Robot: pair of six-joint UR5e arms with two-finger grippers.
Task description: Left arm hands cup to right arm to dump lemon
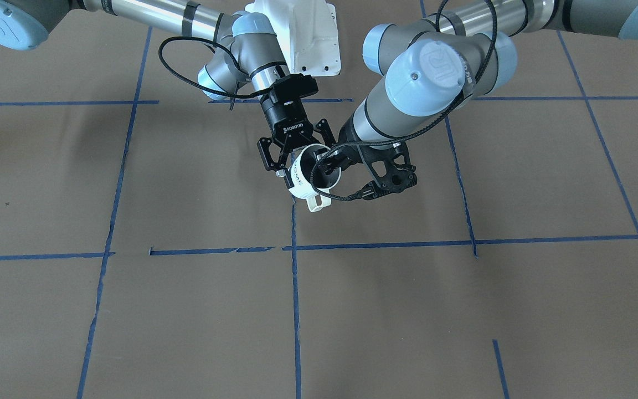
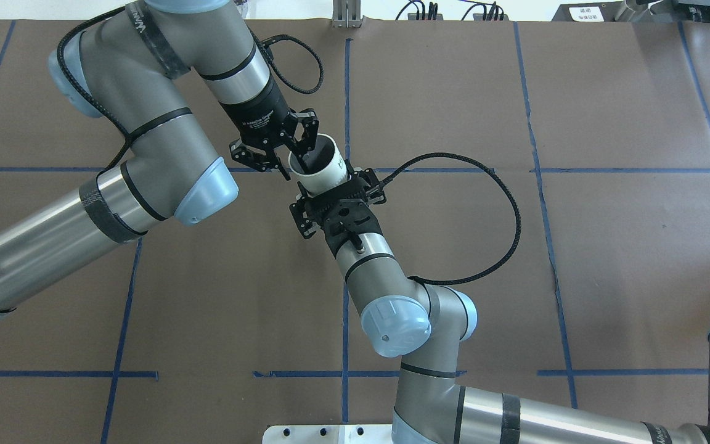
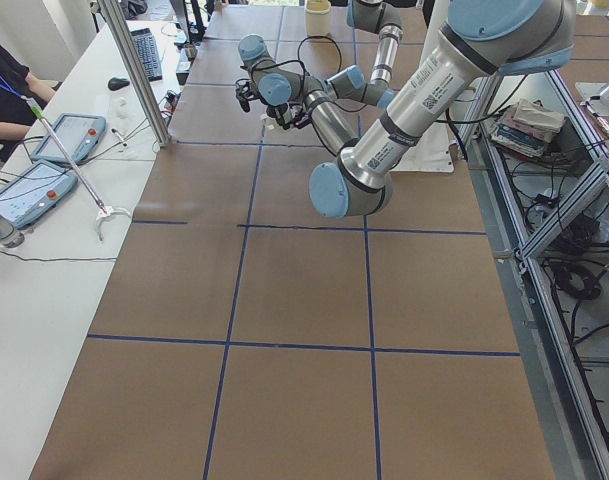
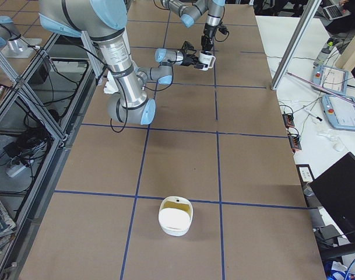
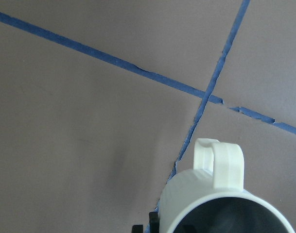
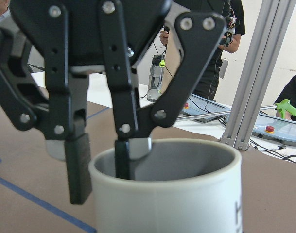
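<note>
The glossy white cylindrical cup (image 1: pixel 298 178) hangs above the matte brown desk (image 1: pixel 186 310). Its long axis is tilted, mouth towards the left jaws, loop handle (image 1: pixel 319 204) away from the right jaws. The left jaws straddle its rim, one finger (image 6: pixel 131 154) inside. The right jaws grip its body, spread wide.

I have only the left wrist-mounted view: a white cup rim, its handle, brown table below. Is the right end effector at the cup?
Observer: Yes, the right end effector grips the cup body.
Operator: How is the left one placed?
Observer: The left end effector straddles the rim, one finger inside the mouth.
Operator: Is there any container elsewhere?
Observer: A white bowl stands far to the robot's right, away from the cup.
</note>
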